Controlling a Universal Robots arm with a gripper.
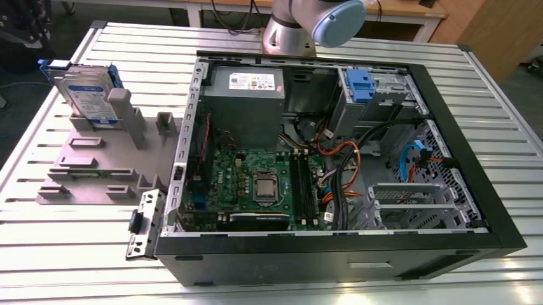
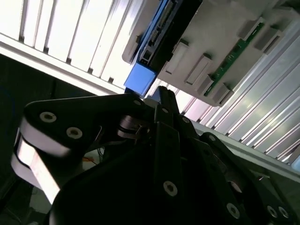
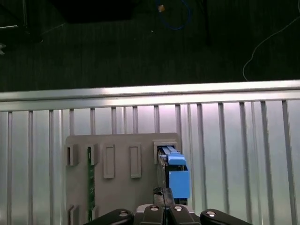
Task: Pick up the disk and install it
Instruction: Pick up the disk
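Disk standing on edge in grey stand, at the exterior view's left, beside open computer case. Gripper clenched on nothing, apart from disk. Blue-railed upper edge directly ahead of closed tips in the first wrist view, long side rising from stand.

The disk stands upright in a grey holder near the bench edge, w/ open air above it. A tall holder post sits just beside it on the exterior view's right, so that side's tight. Inside the PC case the drive bay is boxed in b/w the PSU & the case wall, w/ orange & black cables crowding near it.
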